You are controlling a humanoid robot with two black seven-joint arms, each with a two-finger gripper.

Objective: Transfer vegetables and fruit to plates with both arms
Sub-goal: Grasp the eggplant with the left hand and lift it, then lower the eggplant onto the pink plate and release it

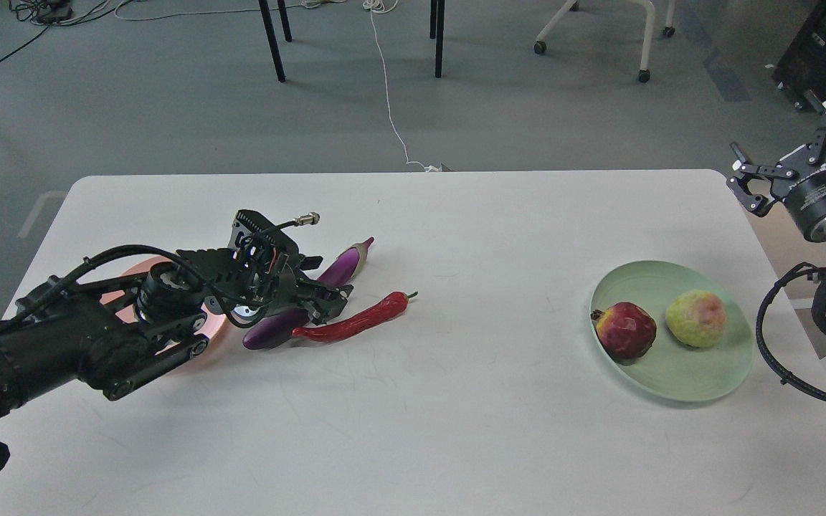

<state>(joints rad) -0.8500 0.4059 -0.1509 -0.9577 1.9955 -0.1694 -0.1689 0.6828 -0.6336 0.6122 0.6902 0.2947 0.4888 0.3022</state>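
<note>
Our left gripper (323, 301) straddles the eggplant (341, 266) left of the tabletop's middle, grip undeterminable, chili (355, 320) alongside, pink plate (169, 315) beneath our arm.

Two plates (pink (142, 274), green (700, 383)), two fruits (625, 330) (696, 318), two vegetables (345, 264) (363, 319).

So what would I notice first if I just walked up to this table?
Probably the left gripper reaching over the purple eggplant and red chili, left of the middle. Then the green plate on the right, with a pomegranate and a yellow-green fruit on it.
</note>
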